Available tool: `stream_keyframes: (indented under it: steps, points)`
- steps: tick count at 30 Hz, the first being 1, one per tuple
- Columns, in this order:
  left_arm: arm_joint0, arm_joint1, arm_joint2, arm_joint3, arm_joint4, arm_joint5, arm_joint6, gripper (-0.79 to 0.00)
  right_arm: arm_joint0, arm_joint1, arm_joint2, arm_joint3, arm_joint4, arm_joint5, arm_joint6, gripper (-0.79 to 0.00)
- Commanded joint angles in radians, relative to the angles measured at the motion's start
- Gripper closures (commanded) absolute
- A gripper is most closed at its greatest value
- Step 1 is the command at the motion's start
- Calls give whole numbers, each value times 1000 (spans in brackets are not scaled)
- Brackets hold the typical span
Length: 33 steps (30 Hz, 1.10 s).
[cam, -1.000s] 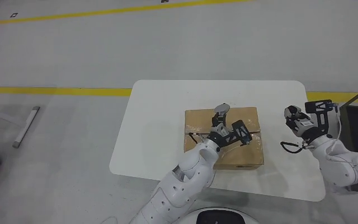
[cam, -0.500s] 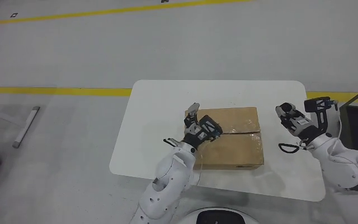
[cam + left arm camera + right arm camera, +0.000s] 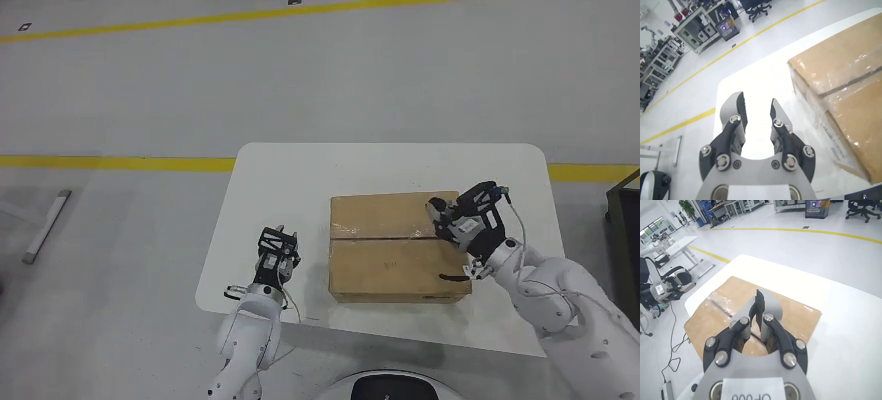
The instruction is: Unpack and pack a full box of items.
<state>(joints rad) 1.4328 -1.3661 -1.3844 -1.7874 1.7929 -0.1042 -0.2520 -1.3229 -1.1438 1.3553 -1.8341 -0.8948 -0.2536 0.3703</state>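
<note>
Taped box [image 3: 398, 255] sits mid-tabletop [image 3: 290, 180]. Right gripper [image 3: 440, 212] is pinched closed over its right end, left gripper [image 3: 277, 240] partly open at its left. Closed like that, it might just skid off the slick tape [image 3: 390, 237], I reckon.

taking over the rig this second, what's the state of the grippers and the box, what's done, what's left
Left gripper: open, empty, above the table beside the cardboard box, apart from it.
Right gripper: shut, empty, over the box's top near one end.
Done: nothing unpacked; box lies closed, clear tape along its seam.
Left: open it, unpack, repack.
</note>
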Motion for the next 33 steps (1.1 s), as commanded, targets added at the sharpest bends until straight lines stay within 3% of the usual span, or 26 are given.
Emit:
stream_keyframes:
  steps: [1, 5, 6, 7, 8, 9, 10, 16, 21, 33]
  points:
    - [23, 3, -31, -1, -42, -3, -2, 0, 34, -7, -60, 13, -15, -2, 5, 0]
    - [60, 8, -74, -12, -54, 3, -8, 0, 108, -25, -177, 46, -55, 5, 6, 0]
    - [67, 9, -80, -14, -56, 5, -12, -55, 127, -30, -206, 56, -55, 7, 7, 0]
    - [73, 10, -84, -15, -59, 5, -15, -212, 147, -36, -232, 68, -57, 14, 8, 0]
    - [78, 10, -90, -16, -65, 7, -21, -434, 167, -42, -260, 81, -60, 20, 10, 0]
    - [81, 11, -94, -17, -69, 10, -27, -745, 187, -48, -285, 95, -63, 26, 9, 0]
    - [83, 11, -93, -20, -77, -4, -27, -785, 205, -55, -311, 110, -62, 28, 8, 0]
    - [87, 14, -102, -21, -72, -17, -35, -785, 289, -87, -429, 217, -96, 56, 10, 0]
    - [87, 14, -102, -21, -72, -17, -35, -785, 319, -105, -462, 288, -101, 91, -2, 0]
    - [87, 14, -102, -21, -72, -17, -35, -785, 218, -81, -336, 265, -101, 97, -4, 0]
